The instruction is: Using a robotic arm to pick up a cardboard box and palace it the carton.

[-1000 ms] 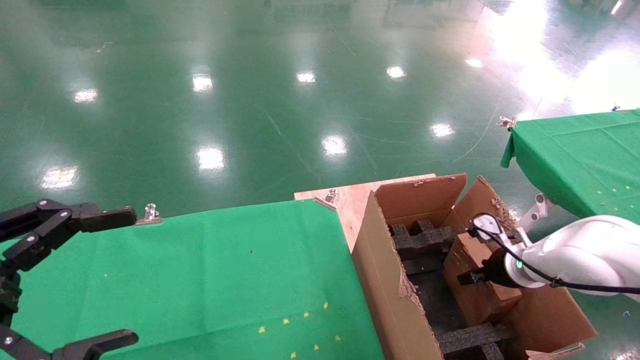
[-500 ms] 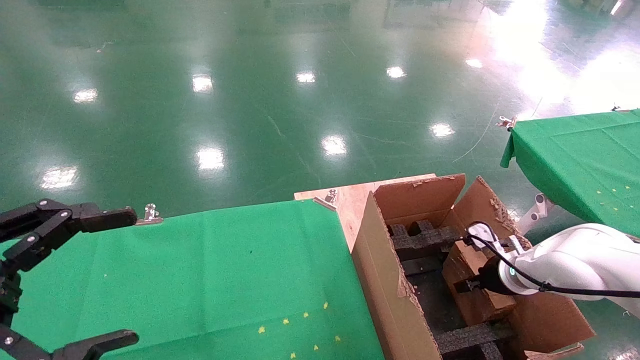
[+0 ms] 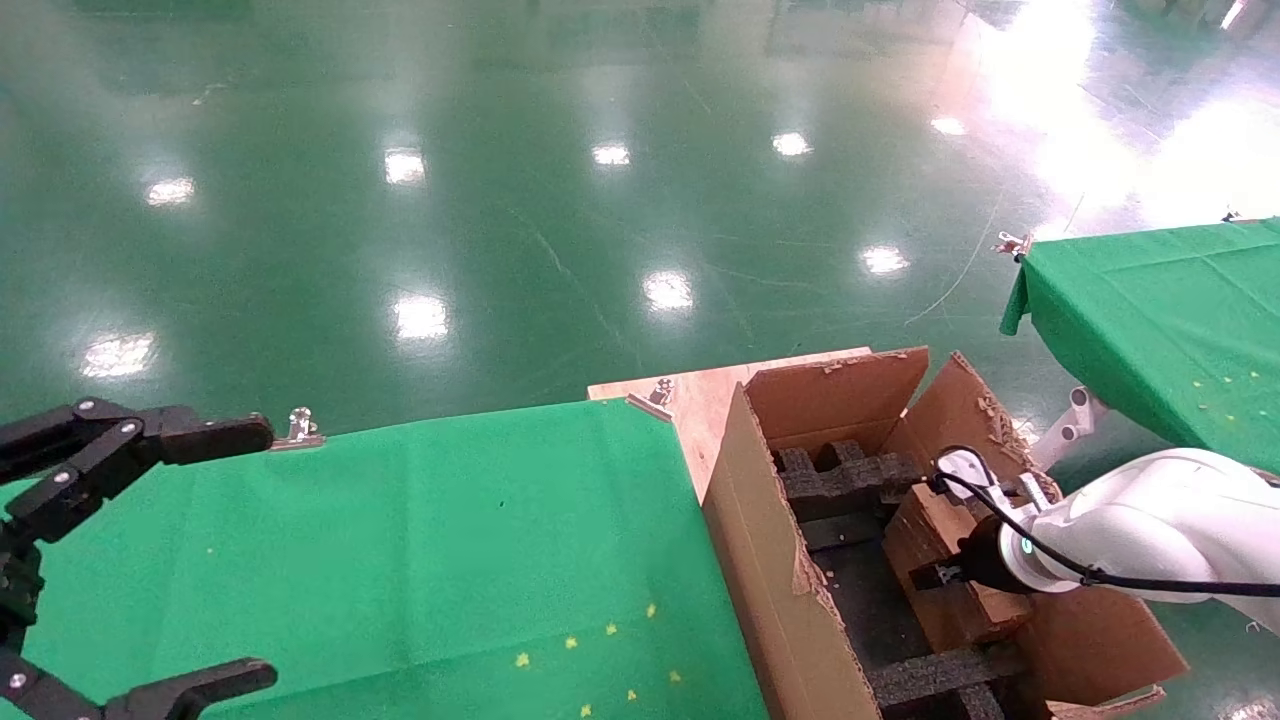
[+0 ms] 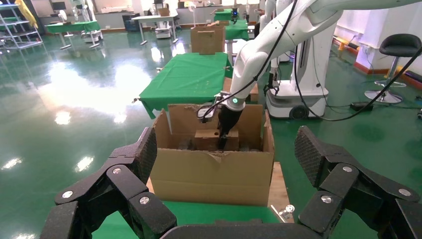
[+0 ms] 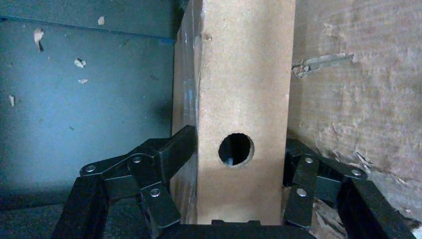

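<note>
Glossy green floor point(image 3: 560, 200) spreads across the far side of the room, throwing back the ceiling lights. Down inside the carton point(image 3: 770, 560), toward its right wall, sits the cardboard box point(image 3: 940, 540), a small brown box with a round hole point(image 5: 236, 149) in the face turned to the right wrist camera. The right gripper point(image 5: 234, 164) is releasing it, its black fingers point(image 5: 164, 154) opening at opposite sides of the box just beside that hole. The robotic arm point(image 3: 1150, 530), white and glossy with a black cable along it, reaches in from the right over the carton's ragged right flap. Black foam inserts point(image 3: 840, 480) lie at the carton's far end and again at the near end, with the box between them. The carton stands on a bare wooden board point(image 3: 700, 395), touching the right edge of a table with a green cloth point(image 3: 450, 540). Another green-covered table point(image 3: 1160, 310) stands farther right, well apart. Over the near left corner of the first table hangs the left gripper point(image 4: 224, 164), its fingers spread wide with nothing between them.
</note>
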